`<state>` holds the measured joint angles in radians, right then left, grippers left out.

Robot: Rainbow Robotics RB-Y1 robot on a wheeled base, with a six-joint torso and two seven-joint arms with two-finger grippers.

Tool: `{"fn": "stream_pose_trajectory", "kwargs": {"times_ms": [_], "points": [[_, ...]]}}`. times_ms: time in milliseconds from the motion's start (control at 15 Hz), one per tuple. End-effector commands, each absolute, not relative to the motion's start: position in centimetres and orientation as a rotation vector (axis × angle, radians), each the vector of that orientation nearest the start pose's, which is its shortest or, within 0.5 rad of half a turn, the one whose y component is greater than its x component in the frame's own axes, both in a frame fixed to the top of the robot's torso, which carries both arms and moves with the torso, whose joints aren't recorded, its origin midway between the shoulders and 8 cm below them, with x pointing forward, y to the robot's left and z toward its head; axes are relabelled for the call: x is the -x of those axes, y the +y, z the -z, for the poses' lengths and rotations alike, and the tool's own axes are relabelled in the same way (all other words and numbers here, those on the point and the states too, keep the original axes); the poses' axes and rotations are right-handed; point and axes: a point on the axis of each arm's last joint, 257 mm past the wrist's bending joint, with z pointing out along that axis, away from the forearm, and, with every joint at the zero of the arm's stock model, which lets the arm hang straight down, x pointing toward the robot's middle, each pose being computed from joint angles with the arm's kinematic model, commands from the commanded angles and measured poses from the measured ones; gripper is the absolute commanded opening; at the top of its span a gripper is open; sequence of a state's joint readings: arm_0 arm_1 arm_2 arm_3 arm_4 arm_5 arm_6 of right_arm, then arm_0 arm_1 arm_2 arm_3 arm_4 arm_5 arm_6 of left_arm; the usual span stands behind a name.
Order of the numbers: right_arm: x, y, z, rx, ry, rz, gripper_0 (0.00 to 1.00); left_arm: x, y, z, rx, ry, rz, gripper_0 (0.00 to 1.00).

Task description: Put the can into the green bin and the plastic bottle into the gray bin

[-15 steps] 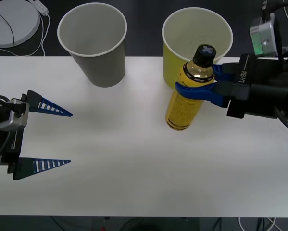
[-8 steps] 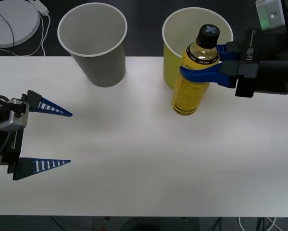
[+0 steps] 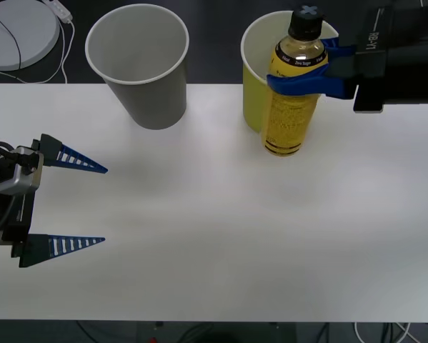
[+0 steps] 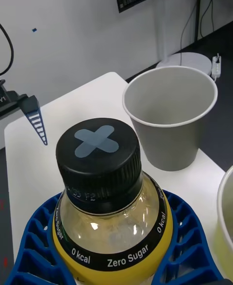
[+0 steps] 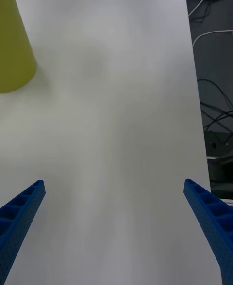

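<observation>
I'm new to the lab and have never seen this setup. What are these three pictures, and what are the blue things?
This is a two-armed robot at a white table. One camera looks down from above the arms; the other two sit on its wrists. The blue ribbed prongs are gripper fingers. The right gripper is shut on the plastic bottle, held in front of the green bin. The gray bin stands to its left. The left gripper waits open at the table's left side.

The plastic bottle (image 3: 292, 93) hides part of the green bin's (image 3: 255, 86) front wall — the right pincer's (image 3: 299, 75) arm runs off frame.
</observation>
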<state>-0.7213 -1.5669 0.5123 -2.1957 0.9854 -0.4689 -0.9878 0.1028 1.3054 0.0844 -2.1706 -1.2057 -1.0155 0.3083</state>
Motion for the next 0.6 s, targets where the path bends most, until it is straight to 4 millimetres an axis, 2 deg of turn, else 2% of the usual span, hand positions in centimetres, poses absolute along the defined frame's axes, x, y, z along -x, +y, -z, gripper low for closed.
{"fn": "stream_pose_trajectory", "kwargs": {"times_ms": [67,333,600], "points": [[-40.3,-9.1,-5.3,1.114,1.646,-0.607,0.00,-32.6,20.1,12.6,-1.675,1.544,0.377,1.00],[-41.5,-8.0,-6.0,1.130,1.669,-0.581,0.00,-32.6,20.1,12.6,-1.675,1.544,0.377,1.00],[-43.5,-5.6,-6.5,1.162,1.674,-0.591,0.00,-32.6,20.1,12.6,-1.675,1.544,0.377,1.00]]}}
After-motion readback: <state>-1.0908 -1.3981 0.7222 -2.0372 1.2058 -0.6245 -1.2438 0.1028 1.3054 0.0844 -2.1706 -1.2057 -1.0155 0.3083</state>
